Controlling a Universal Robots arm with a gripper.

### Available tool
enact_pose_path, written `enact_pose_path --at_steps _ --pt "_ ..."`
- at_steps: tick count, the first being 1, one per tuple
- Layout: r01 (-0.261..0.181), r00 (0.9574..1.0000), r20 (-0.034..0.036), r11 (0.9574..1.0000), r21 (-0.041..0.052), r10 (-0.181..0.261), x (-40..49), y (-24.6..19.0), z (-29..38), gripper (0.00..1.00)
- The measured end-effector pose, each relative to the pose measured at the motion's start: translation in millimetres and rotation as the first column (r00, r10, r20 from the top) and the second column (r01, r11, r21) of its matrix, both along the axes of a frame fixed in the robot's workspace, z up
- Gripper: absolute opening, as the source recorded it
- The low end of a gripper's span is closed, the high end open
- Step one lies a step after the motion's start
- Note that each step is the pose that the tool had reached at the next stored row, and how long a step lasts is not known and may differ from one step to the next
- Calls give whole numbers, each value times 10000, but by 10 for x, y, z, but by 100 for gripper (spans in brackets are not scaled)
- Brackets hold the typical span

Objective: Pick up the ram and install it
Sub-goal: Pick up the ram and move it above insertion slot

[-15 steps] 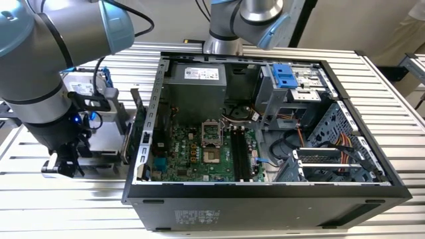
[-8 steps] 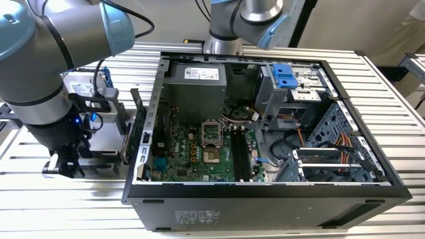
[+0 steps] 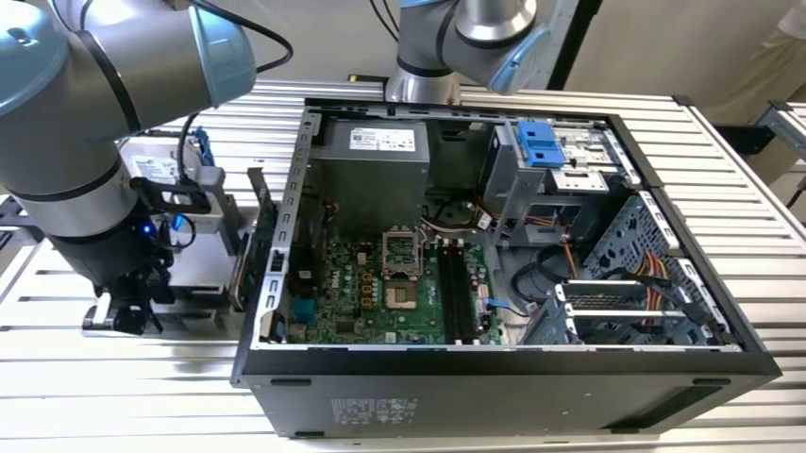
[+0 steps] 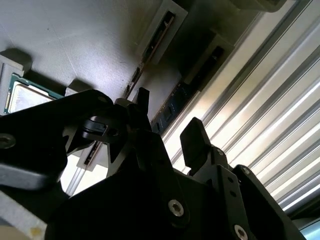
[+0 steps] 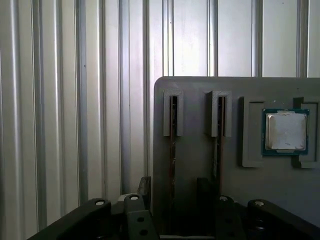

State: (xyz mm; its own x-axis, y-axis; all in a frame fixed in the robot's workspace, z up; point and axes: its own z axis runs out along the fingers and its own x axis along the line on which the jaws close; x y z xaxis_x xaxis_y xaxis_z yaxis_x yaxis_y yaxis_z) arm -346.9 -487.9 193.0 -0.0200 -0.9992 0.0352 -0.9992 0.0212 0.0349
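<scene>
Two ram sticks stand on edge in the slots of a grey holder. In both wrist views the gripper is open, with its black fingers on either side of one ram, the blue stick with dark chips that lies farther from the CPU. The other ram sits outside the fingers. I cannot tell whether the fingers touch the stick. In the exterior view the gripper hangs low over the holder at the exterior view's left, beside the open computer case.
A square silver CPU rests in a pocket of the same holder. Inside the case, the green motherboard has dark memory slots. A second arm's base stands behind the case. The table is ribbed metal.
</scene>
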Motion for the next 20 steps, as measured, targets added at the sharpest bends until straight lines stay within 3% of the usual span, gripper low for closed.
enact_pose_path --at_steps 20 --pt "0 10000 0 10000 0 0 0 0 -23 0"
